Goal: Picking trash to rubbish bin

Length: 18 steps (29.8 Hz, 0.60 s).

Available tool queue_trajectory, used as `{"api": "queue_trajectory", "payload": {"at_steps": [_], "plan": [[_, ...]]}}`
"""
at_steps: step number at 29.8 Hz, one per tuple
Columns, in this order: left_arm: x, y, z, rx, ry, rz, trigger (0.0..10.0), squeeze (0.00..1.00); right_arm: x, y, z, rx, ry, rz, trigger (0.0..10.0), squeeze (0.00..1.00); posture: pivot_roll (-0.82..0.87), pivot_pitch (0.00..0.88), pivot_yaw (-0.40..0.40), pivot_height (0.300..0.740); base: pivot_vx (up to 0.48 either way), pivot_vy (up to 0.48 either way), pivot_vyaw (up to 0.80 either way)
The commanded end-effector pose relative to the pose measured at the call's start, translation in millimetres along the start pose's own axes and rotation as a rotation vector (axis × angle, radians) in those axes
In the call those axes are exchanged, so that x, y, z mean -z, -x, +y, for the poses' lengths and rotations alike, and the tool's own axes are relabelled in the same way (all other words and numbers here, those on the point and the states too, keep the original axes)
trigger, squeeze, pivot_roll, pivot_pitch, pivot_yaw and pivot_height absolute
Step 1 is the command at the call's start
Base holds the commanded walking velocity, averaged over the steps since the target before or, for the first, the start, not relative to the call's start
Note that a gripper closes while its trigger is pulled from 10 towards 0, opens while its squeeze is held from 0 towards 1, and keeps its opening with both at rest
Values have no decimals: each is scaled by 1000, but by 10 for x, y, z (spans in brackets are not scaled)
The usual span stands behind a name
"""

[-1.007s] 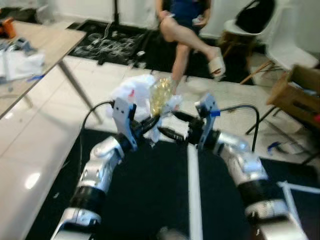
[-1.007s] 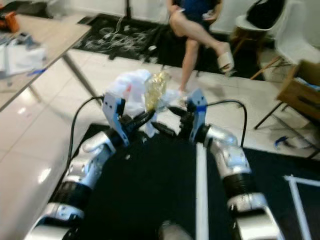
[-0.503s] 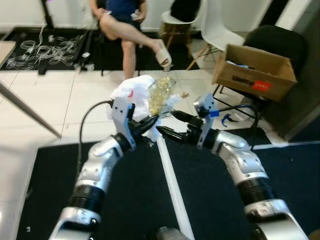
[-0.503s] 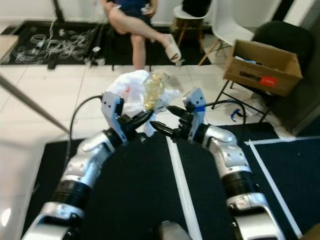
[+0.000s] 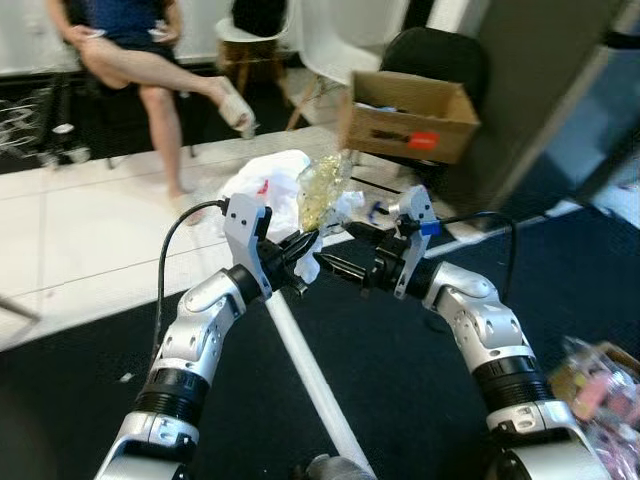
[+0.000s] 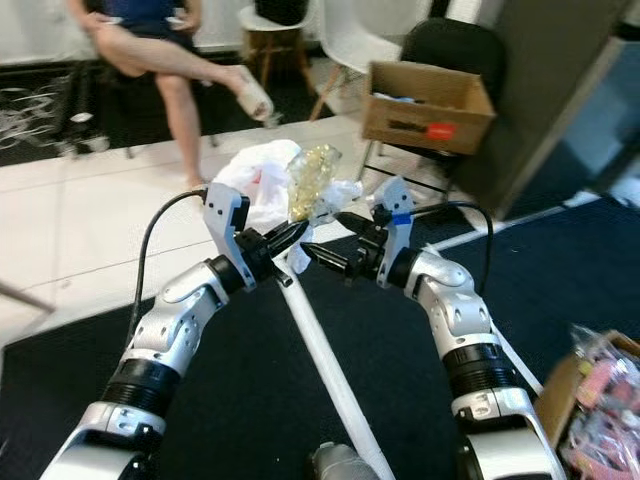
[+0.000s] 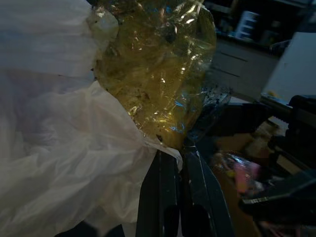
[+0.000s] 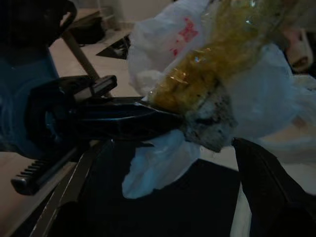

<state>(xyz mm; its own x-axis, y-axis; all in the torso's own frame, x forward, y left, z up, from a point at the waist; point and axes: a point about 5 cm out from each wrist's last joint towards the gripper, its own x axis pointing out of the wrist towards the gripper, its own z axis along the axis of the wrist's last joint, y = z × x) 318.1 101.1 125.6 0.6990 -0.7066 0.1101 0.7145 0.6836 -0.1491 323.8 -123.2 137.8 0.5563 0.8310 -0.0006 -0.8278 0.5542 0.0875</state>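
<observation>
**Trash bundle held up over the dark mat**

While raised in front of the chest, left gripper clamped tight on the trash, fingers pressed together on the bottom edge of a crumpled yellowish clear wrapper and a white plastic bag. Held upright above the fingertips, clear of the floor, with the wrapper on the side nearer the other arm and the bag bulging away from it. Just beside the bundle, right gripper, pointed toward the left one, fingers spread apart with nothing between them, one dark finger on each side of the hanging plastic but not touching it.

Below both arms, a dark mat with a white stripe running across it. At the near right edge, a box with pink packets.

Farther off, pale floor tiles, then a cardboard box with a red label, resting on the seat of a black chair. Farthest back, a seated person with crossed legs, beside a white chair.
</observation>
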Motion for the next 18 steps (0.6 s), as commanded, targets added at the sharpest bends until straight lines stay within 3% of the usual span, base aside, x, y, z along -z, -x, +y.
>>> {"api": "queue_trajectory", "payload": {"at_steps": [1,15,18], "plan": [[21,3,4,-1,4,6,10000,0,29,29,-19,12,-10,10,10000,0,-45,0,-62,740,0,0,-800],[23,-1,7,-6,7,2,10000,0,29,30,-23,12,-9,3,10000,0,-44,0,-63,740,0,0,-800],[16,-3,12,-11,13,-2,10000,0,11,36,-25,19,-9,-19,10000,0,-43,0,-64,740,0,0,-231]]}}
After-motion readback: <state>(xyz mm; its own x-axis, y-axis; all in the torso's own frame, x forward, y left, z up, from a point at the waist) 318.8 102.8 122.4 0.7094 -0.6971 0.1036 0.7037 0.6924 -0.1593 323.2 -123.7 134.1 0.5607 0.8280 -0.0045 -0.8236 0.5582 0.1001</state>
